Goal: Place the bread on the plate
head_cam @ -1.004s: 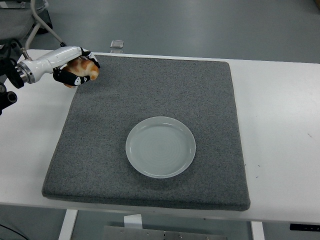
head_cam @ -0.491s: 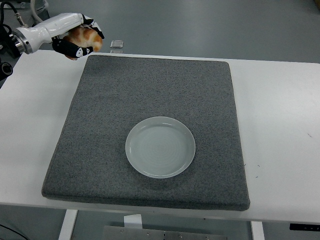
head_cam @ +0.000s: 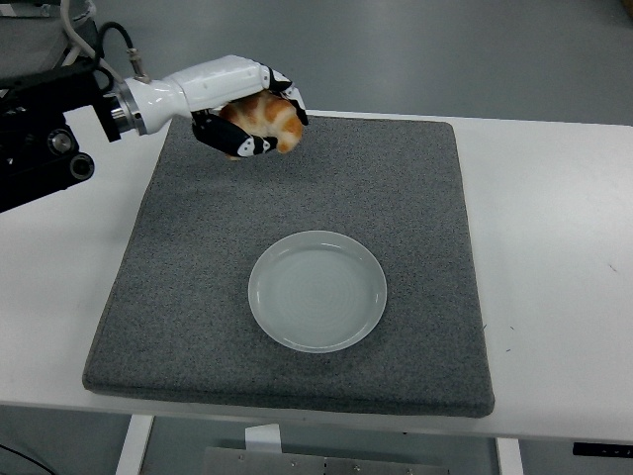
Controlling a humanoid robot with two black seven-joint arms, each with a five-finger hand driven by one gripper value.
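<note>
Golden-brown bread (head_cam: 265, 121) sits clasped in the left hand (head_cam: 247, 117), whose fingers (head_cam: 249, 147) curl under and around it while the white back of the hand leaves its top in view. In the head view, the only one given, the hand hangs above the far left part of the grey mat (head_cam: 188, 287), clear of the surface as far as the lack of contact suggests, though its height cannot be read exactly. The plate (head_cam: 316, 290) lies empty near the middle of the mat, well apart from the hand, toward the near edge and to the robot's right of it. The right hand is out of view.

The step in hand looks like the carry toward the plate. To do it well, the grip should not loosen on the way, since bread is soft and light and could slip or be crushed by a harder squeeze. The travel should bring the bread over the plate's centre rather than its raised rim, because a piece dropped on the rim could tip off onto the mat. Lowering until the bread is just above or touching the plate's floor before spreading the fingers would keep it from bouncing or rolling. The fingers under the bread must have room to draw away without dragging the plate sideways.
</note>
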